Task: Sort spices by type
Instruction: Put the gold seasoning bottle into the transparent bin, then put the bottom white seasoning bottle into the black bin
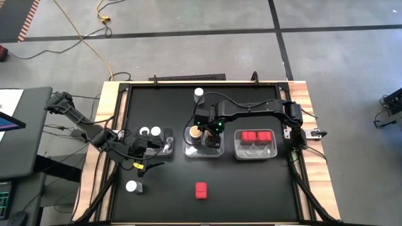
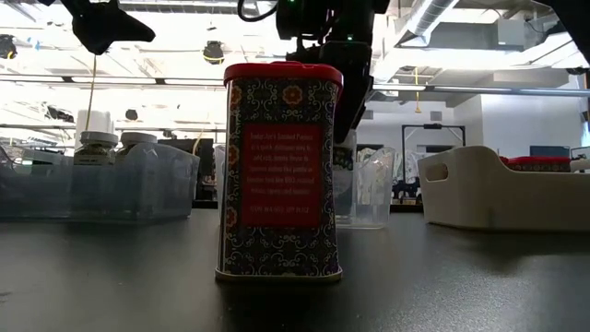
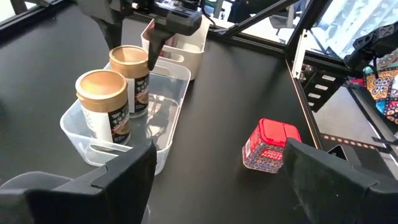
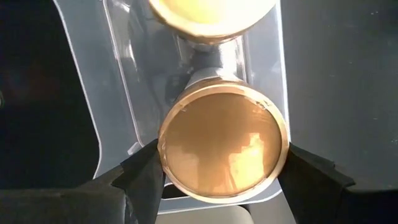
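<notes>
- One red packet [image 1: 200, 190] stands alone near the front edge of the black table [image 1: 251, 188], roughly in the middle; in the low view it fills the centre [image 2: 281, 175], upright, label facing the camera.
- To its left, a white-capped jar [image 1: 131, 186] stands loose on the table, also near the front.
- A bit farther back on the left, the left gripper [image 1: 152, 156] hangs beside the left tray [image 1: 168, 149] with its fingers spread wide and nothing between them.
- That left tray has two white-capped jars [image 1: 149, 132] in it.
- In the middle, the clear tray [image 3: 166, 127] holds two jars with tan tops [image 3: 102, 87], both upright and side by side.
- The right gripper [image 4: 221, 177] is right over that tray, fingers either side of one tan-topped jar [image 4: 222, 146] and closed in on it, so it looks like a grip on the jar.
- On the right, a white bin [image 1: 255, 150] holds two red packets [image 1: 256, 135] lined up in a row.
- Farthest back, another white-capped jar [image 1: 199, 93] stands by itself near the far edge, about centre.
</notes>
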Controlling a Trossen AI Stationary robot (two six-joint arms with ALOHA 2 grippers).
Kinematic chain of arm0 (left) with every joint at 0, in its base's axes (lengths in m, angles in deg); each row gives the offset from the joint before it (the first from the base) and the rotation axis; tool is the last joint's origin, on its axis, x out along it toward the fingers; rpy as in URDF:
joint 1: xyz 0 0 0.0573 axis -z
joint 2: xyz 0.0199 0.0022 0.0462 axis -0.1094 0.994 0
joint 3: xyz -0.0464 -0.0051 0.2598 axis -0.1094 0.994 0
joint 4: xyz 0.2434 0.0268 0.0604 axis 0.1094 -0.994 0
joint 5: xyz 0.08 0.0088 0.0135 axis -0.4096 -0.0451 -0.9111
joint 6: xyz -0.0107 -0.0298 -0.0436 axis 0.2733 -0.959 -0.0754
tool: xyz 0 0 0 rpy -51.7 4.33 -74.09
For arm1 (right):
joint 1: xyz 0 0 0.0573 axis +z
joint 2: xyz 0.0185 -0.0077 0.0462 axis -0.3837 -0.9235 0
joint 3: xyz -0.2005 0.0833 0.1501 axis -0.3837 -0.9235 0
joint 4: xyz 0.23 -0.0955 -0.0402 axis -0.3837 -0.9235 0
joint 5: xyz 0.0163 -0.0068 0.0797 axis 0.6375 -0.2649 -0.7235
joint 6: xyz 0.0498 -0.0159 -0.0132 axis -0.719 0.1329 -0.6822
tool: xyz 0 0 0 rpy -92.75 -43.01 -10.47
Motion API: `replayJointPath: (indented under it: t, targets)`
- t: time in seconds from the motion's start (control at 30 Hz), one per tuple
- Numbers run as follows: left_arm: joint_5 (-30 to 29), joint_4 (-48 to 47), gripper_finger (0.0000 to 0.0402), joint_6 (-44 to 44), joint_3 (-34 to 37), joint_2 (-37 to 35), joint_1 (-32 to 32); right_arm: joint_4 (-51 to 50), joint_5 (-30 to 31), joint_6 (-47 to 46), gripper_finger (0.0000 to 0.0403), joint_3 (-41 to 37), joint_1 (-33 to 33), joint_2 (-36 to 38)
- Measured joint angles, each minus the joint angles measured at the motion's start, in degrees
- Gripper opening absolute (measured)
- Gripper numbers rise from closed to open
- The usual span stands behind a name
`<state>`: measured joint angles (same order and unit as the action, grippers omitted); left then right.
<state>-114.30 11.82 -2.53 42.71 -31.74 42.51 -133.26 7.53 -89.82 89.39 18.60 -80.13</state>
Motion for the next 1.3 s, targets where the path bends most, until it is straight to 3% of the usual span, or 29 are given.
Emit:
replayJointPath:
  t: [0.4,0.73,0.97,1.3]
  targets:
    - [0.0,0.0,0.0334,0.0,0.0,0.0,0.0,-0.1,0.0,-0.1,0.0301,0.0,-0.7,0.0]
    - [0.0,-0.4,0.0334,-0.1,0.0,0.0,0.0,-0.1,0.0,-0.1,0.0362,0.0,-0.7,0.0]
    - [0.0,-0.5,0.0334,-0.2,0.0,0.0,0.0,-0.8,0.0,-0.2,0.0372,0.3,-0.7,0.2]
    - [0.0,-0.5,0.0334,-0.2,0.0,0.0,0.0,-14.1,0.0,-4.5,0.0373,11.2,-0.7,0.4]
